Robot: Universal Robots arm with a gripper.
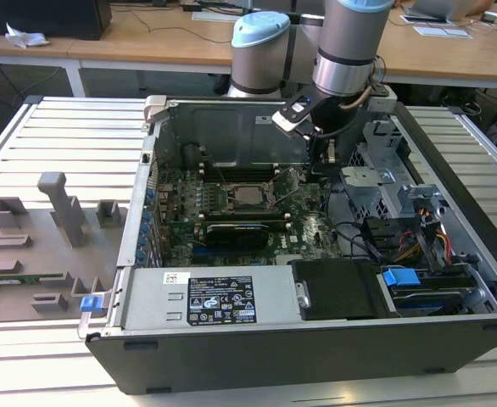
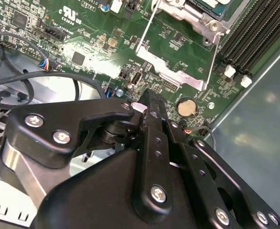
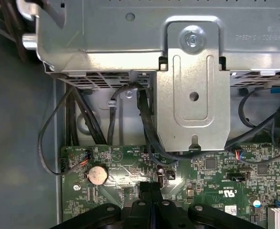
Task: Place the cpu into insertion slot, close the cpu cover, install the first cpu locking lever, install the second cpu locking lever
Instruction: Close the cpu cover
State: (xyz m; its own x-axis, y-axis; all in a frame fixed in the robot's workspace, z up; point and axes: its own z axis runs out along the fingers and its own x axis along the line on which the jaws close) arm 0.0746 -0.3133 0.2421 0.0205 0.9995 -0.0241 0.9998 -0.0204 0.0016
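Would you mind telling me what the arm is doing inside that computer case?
A robot arm is working inside an open computer case. Its gripper, shut with nothing in it, hangs low over the motherboard beside the coin battery. In the exterior view it is to the right of the cpu, which already lies in place on the board.

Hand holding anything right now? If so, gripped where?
Nothing held. The hand is shut empty, over the motherboard near the coin cell; the cpu lies apart from it.
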